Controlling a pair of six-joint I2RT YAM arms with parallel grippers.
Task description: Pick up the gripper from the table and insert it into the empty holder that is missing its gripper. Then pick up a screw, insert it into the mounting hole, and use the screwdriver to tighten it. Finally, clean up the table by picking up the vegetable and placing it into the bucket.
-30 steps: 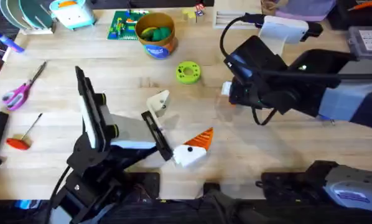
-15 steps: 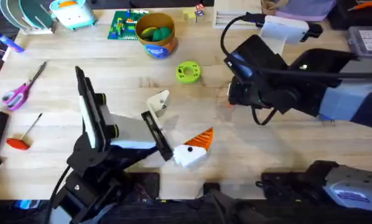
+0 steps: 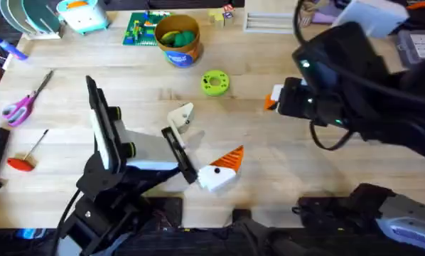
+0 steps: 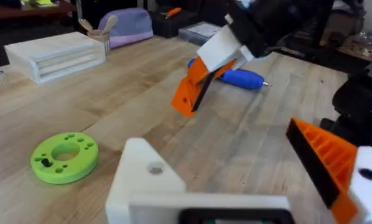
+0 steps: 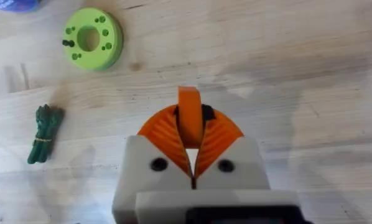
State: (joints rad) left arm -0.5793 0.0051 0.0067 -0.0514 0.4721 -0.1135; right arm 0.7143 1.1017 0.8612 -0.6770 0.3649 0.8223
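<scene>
Pale wooden desk (image 3: 283, 171) carries the job. At right centre overhead, the right pincer (image 5: 189, 134) is pinching the gripper (image 5: 188, 118), lifted; insertion seems next, calling for a carry to the holder (image 3: 181, 117) at centre. The lime ring (image 3: 214, 82) sits near the route. The left pincer is empty.

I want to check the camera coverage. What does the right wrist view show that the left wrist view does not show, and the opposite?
Right wrist view alone: the vegetable lying on the table, and the gripper clamped upright between the right gripper pads.

Left wrist view alone: the blue screwdriver lying on the table, the holder with its mounting hole, and a white slatted box at the far side.

Both: the lime-green ring and the wooden table.
</scene>
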